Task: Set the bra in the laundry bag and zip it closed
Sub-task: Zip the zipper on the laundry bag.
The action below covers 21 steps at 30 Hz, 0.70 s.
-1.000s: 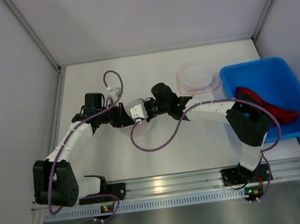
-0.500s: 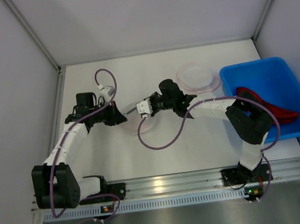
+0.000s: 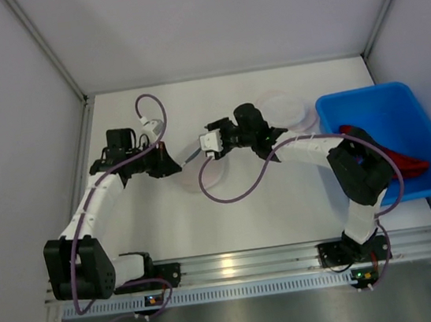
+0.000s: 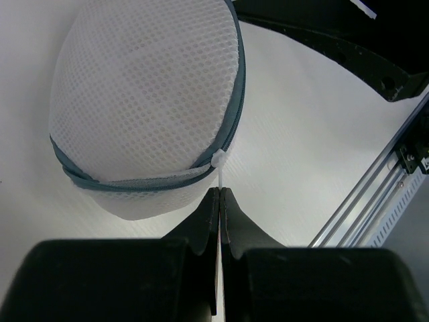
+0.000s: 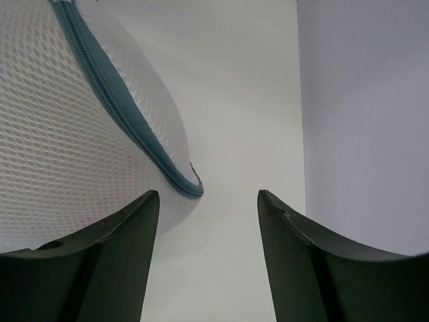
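No readable text, label, brand, number or sign shows anywhere in these views, neither on the arms, the mesh bag, nor the blue bin.

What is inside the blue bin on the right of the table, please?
Red fabric lies in the blue bin, stretching toward its near right corner. The right arm covers the bin's near left part, so anything there is hidden.

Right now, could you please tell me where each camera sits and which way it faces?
Top: above and behind, looking down on the table; left arm, right arm show.
Left wrist: on its arm, facing the bag; left gripper shut on the zip pull.
Right wrist: beside the bag, facing a wall; right gripper open.
Wrist views share the bag.
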Available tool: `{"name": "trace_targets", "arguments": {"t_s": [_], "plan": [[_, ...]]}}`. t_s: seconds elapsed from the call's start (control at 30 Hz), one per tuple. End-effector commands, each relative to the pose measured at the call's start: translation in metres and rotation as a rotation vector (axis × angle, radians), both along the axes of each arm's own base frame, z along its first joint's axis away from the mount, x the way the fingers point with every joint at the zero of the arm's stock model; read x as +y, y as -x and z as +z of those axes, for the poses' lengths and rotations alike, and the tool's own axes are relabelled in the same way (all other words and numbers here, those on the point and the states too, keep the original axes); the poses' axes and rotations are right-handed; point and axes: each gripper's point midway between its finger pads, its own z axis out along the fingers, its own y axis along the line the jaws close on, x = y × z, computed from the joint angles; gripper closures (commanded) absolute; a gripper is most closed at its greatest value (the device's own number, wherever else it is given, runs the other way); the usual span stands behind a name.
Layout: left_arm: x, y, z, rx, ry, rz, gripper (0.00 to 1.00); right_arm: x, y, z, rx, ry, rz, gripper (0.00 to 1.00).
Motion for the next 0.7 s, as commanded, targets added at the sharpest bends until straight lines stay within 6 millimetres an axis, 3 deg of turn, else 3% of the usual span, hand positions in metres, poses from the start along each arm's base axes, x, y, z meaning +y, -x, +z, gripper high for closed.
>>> {"name": "trace_targets", "arguments": {"t_s": [0.0, 0.17, 0.33, 0.53, 0.63, 0.67], "plan": [[-0.004, -0.002, 0.008, -0.021, 0.009, -0.022, 1.0, 0.006, 0.031, 0.03, 0.014, -0.047, 0.082, 0.38], [-0.01, 0.002, 0.003, -0.011, 0.002, -0.047, 1.0, 0.02, 0.055, 0.044, 0.063, -0.072, 0.163, 0.35], [-0.014, 0.003, 0.004, -0.036, -0.013, -0.069, 1.0, 0.041, 0.072, 0.029, 0.122, -0.037, 0.238, 0.36], [-0.014, 0.006, 0.005, -0.043, -0.015, -0.074, 1.0, 0.06, 0.078, 0.017, 0.134, -0.015, 0.279, 0.41], [-0.013, 0.005, 0.003, -0.039, -0.023, -0.063, 1.0, 0.065, 0.077, 0.013, 0.119, 0.004, 0.278, 0.59], [-0.012, 0.005, 0.003, -0.038, -0.027, -0.056, 1.0, 0.065, 0.077, 0.011, 0.115, 0.011, 0.276, 0.74]]}}
